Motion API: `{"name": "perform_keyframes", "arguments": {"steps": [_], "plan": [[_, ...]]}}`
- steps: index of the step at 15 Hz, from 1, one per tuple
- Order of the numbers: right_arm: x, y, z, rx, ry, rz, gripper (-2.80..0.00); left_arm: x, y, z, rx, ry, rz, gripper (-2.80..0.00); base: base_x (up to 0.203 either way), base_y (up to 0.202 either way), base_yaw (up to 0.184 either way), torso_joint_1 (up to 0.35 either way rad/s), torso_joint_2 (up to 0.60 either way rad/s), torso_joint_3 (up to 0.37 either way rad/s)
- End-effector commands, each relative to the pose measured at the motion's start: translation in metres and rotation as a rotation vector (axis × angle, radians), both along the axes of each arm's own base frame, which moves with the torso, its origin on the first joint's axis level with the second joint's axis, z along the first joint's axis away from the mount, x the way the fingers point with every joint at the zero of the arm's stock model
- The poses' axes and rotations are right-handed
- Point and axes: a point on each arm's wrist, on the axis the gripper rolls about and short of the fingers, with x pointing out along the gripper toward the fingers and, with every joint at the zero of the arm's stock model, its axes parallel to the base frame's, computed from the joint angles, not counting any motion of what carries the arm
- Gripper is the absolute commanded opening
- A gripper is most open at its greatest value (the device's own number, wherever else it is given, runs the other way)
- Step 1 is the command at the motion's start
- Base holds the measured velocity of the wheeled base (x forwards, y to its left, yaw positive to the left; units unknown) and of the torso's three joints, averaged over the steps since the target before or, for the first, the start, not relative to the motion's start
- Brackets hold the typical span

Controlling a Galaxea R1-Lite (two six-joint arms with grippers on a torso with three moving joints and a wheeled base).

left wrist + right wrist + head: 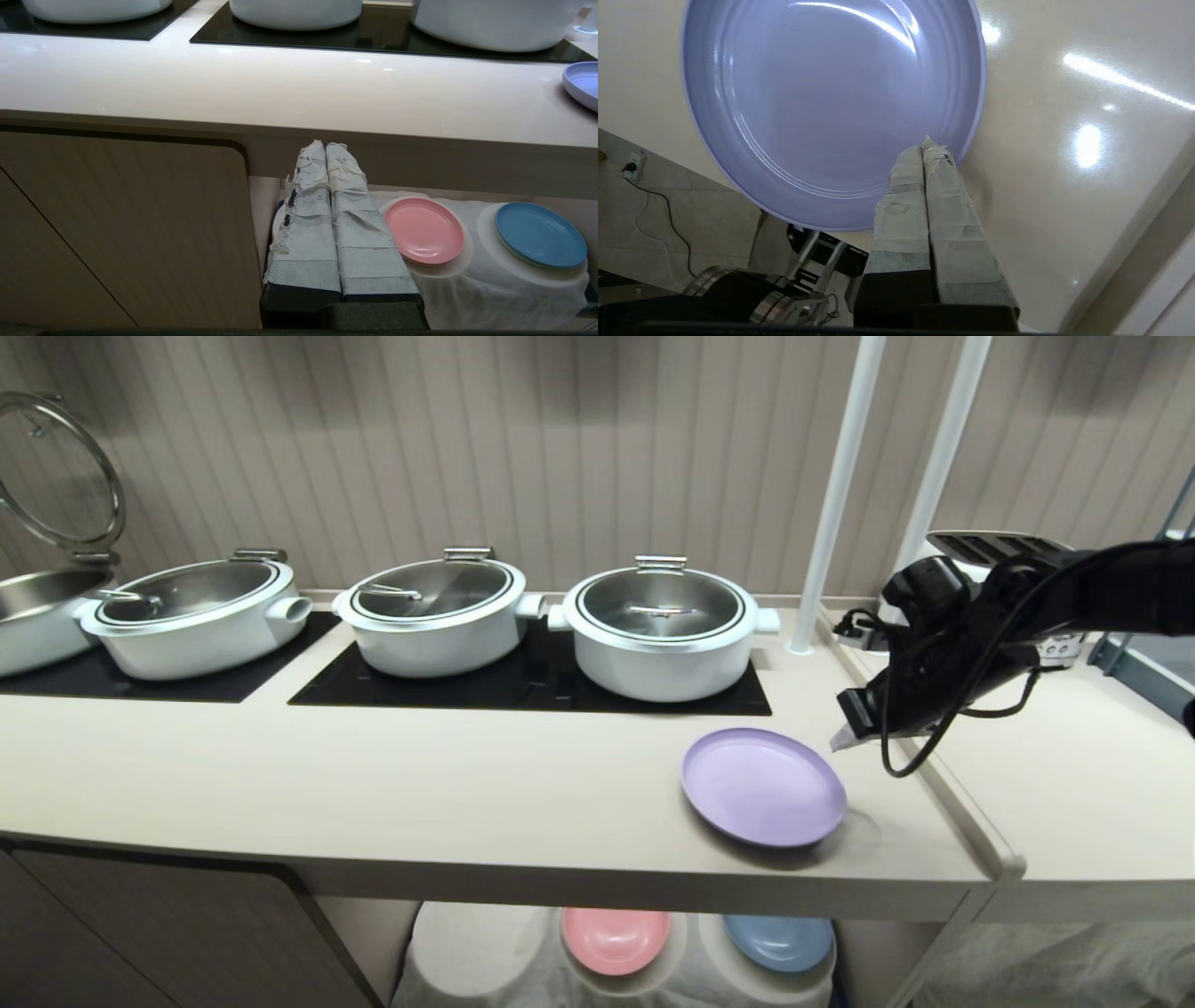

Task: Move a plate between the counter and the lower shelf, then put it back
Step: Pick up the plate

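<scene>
Pressed together with nothing between them, the taped fingers of the right gripper [845, 735] hang just above the counter [467, 784], tips pointing down and toward the plate [764, 786]. In the right wrist view the fingertips [930, 149] sit over the plate's near rim, and whether they touch it I cannot tell. From the head view the lilac plate lies just to the robot's left of these tips and a little nearer the counter's front edge; being round, it offers no long axis, so any stretch of rim serves equally. My judgement is that the jaws must part before they can pinch that rim.

The plate lies near the front edge, which may let a lower finger slide under the rim. To its right runs the raised lip of the adjoining surface [1074, 803], close to the arm. Behind stand four white pots [661, 635] on black cooktop panels, well apart.

Below, the lower shelf [485, 952] shows a bare cloth hump at left, beside a pink plate [615, 938] and a blue plate [780, 941].

Parked low before the shelf, the left gripper [325, 148] is likewise closed and empty, far from the plate.
</scene>
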Motion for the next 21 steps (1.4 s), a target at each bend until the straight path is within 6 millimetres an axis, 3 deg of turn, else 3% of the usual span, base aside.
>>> {"name": "perform_keyframes", "arguments": {"steps": [1,7,8,21], "plan": [[0.007,-0.008,-0.005,-0.031,0.009,0.014,-2.80,0.000,0.000,0.000,-0.001,0.000,0.001,-2.80,0.000,0.000,0.000,0.000,0.00,0.000],[0.006,-0.010,-0.011,-0.040,0.052,0.020,-2.80,0.000,0.000,0.000,-0.001,0.000,0.000,-2.80,0.000,0.000,0.000,0.000,0.00,0.000],[0.007,-0.010,-0.012,-0.041,0.054,0.020,0.00,0.000,0.000,0.000,-0.001,0.000,0.000,-2.80,0.000,0.000,0.000,0.000,0.00,0.000],[0.032,-0.007,-0.043,-0.084,0.062,0.109,0.00,0.000,0.000,0.000,-0.001,0.000,0.001,-2.80,0.000,0.000,0.000,0.000,0.00,0.000]]}}
